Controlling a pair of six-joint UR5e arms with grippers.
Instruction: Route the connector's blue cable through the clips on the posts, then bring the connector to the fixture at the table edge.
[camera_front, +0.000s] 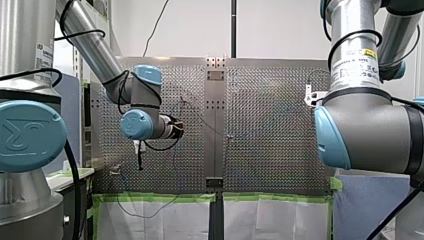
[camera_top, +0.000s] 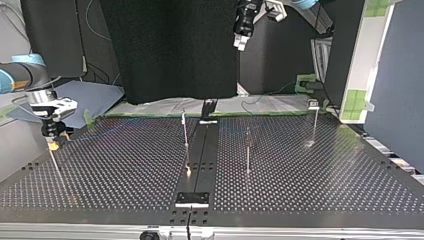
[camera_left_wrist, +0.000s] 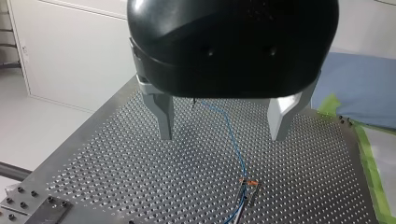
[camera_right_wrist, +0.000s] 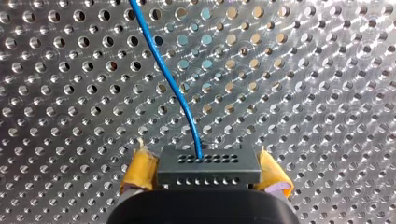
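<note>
1. Connector (camera_right_wrist: 208, 165): dark block with rows of small holes, clamped between the yellow pads (camera_right_wrist: 140, 170) of my right gripper (camera_right_wrist: 205, 173), one pad on each end.
2. Blue cable (camera_right_wrist: 173, 84) leaves the middle of the connector's front face and curves away ahead of the gripper over the perforated table (camera_right_wrist: 327, 93) (resting on it or just above, cannot tell).
3. Top view: my right gripper sits at about 9 o'clock, low over the table near its side edge. My left gripper (camera_top: 241, 42) hangs at about 12 o'clock, high above the table and well apart from everything on it.
4. Left wrist view: metal fingers (camera_left_wrist: 164, 116) stand wide apart, nothing between them.
5. Below the left gripper the cable runs across the table to a small post (camera_left_wrist: 247, 184) carrying an orange piece. Whether the cable is seated in a clip there cannot be told.
6. Top view, three thin uprights: centre post (camera_top: 185, 130) just beside the dark centre rail (camera_top: 202, 150); second post (camera_top: 247, 152) at 4 o'clock of it; third post (camera_top: 315, 125) at 2 o'clock of the second, near the far edge.
7. Front view: my left arm (camera_front: 140, 122) reaches in from 9 o'clock; my right arm (camera_front: 370, 130) fills 3 o'clock.
</note>
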